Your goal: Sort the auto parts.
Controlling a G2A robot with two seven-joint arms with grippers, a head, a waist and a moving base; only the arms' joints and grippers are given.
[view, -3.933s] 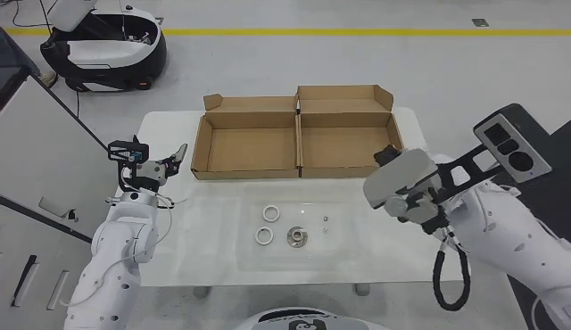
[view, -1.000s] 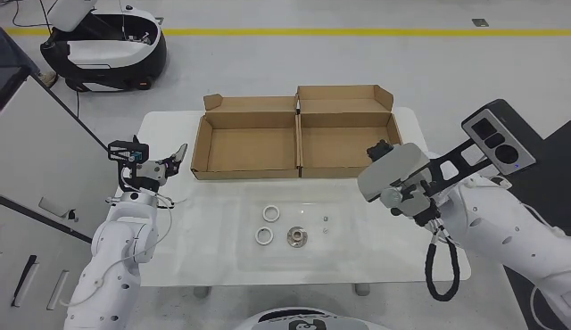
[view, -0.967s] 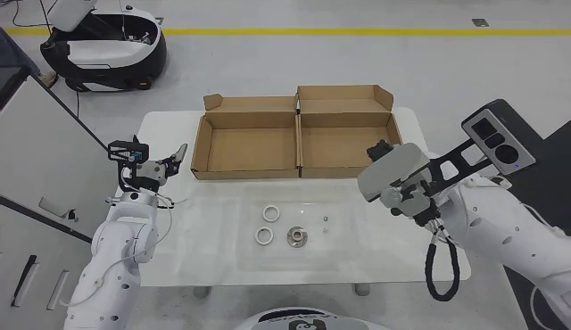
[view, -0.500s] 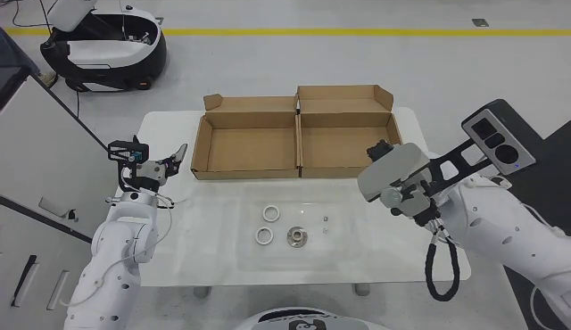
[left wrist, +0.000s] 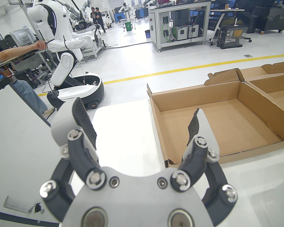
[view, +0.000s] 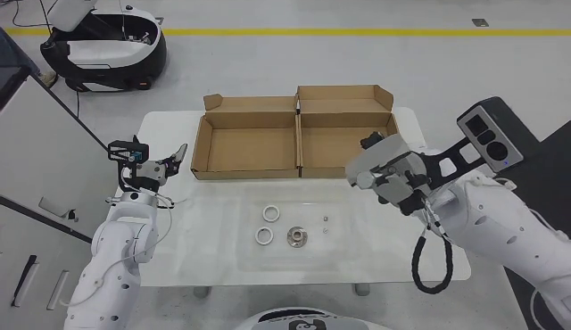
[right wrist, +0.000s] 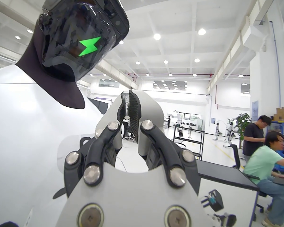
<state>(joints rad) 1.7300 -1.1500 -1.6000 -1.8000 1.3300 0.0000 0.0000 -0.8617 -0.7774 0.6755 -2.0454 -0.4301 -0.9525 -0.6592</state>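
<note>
On the worktop [view: 207, 241], in front of two open cardboard boxes [view: 245, 148], lie two white rings [view: 270, 212] and one flanged metal part [view: 296, 235]. Left claw [left wrist: 137, 106]: spread, empty, beside the left box. Right claw [right wrist: 129, 95]: pinching one threaded bolt [right wrist: 126, 106], near the right box.
</note>
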